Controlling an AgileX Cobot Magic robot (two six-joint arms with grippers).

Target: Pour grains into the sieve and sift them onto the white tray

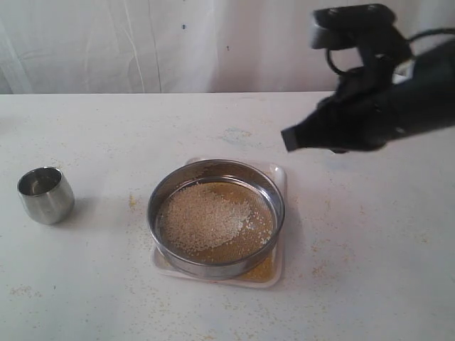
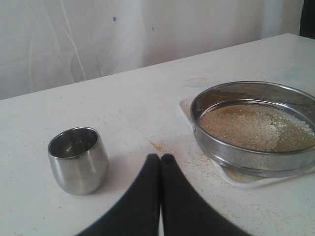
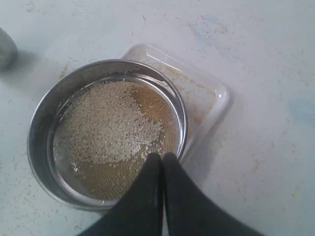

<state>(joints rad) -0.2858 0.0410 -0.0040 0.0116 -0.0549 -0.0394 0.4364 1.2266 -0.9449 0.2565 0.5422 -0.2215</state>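
Note:
The sieve [image 1: 215,217] rests on the white tray [image 1: 278,177] mid-table, holding pale coarse grains [image 1: 202,219] on its mesh; yellowish fine meal shows through beneath. In the wrist views the sieve [image 2: 256,129] [image 3: 106,130] and the tray [image 2: 184,109] [image 3: 204,96] appear too. My right gripper [image 1: 288,138] [image 3: 162,156] is moving fast, high over the table to the right of the sieve, shut and empty. Well above table height, in front of the cup and the sieve, my left gripper [image 2: 160,157] is shut with nothing held; it is out of the exterior view.
A small steel cup [image 1: 45,195] [image 2: 78,160] stands upright at the table's left, looking empty. Scattered yellow grains [image 2: 157,146] dot the table near the sieve. A white curtain [image 1: 142,42] hangs behind the table.

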